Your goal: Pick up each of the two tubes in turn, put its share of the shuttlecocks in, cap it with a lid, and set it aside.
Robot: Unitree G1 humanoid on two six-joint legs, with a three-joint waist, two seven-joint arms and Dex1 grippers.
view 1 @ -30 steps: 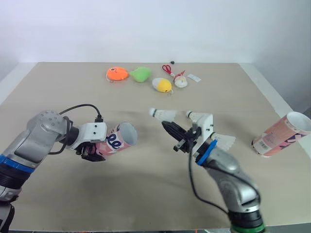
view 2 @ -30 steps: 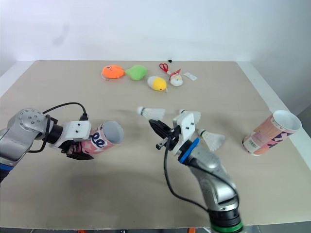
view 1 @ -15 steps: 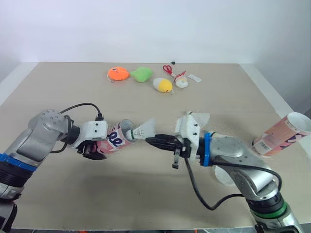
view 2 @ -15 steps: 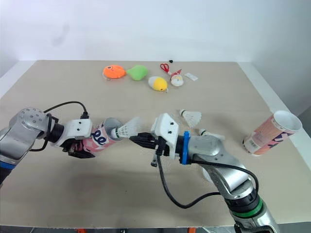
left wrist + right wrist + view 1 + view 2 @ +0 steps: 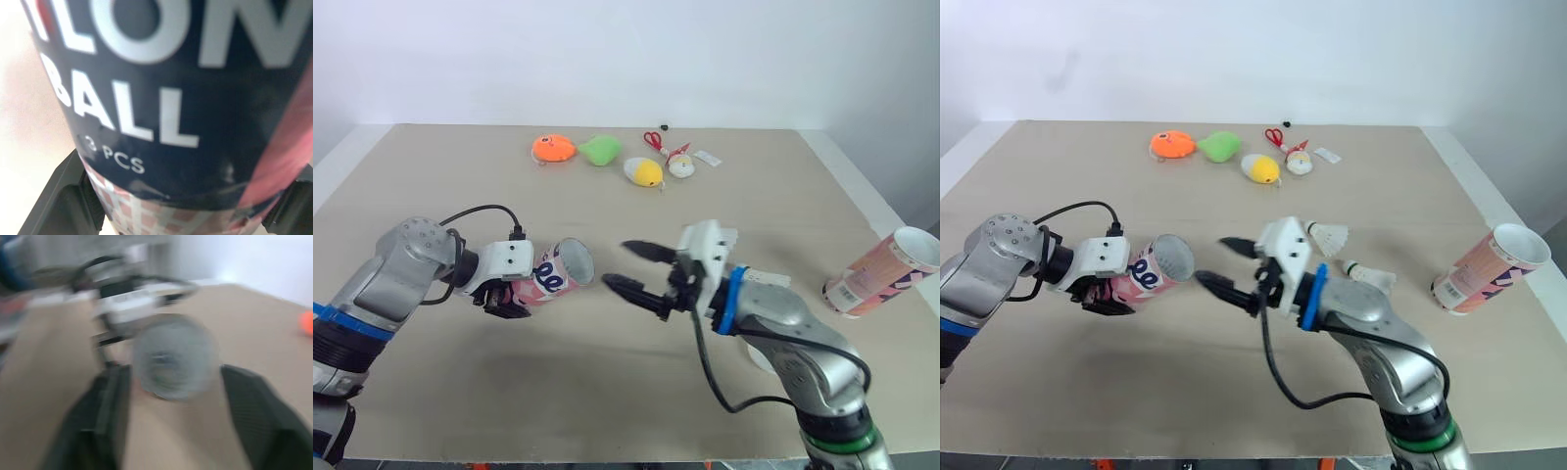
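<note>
Clamping my left tool (image 5: 505, 297) round the rear body of the pink-and-navy cardboard tube (image 5: 560, 271), light and probably crushable, I hold it over the tabletop (image 5: 607, 392), mouth facing my wide-open, empty right tool (image 5: 618, 264).

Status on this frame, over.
Left gripper shut on tube. Right gripper open, empty, facing tube mouth. Nothing between them.

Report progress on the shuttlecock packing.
Done: first tube picked up, held by the left gripper, uncapped. In hand: right gripper, open and empty, at its mouth. Left: two shuttlecocks on the table, the second tube standing untouched, capping both.
</note>
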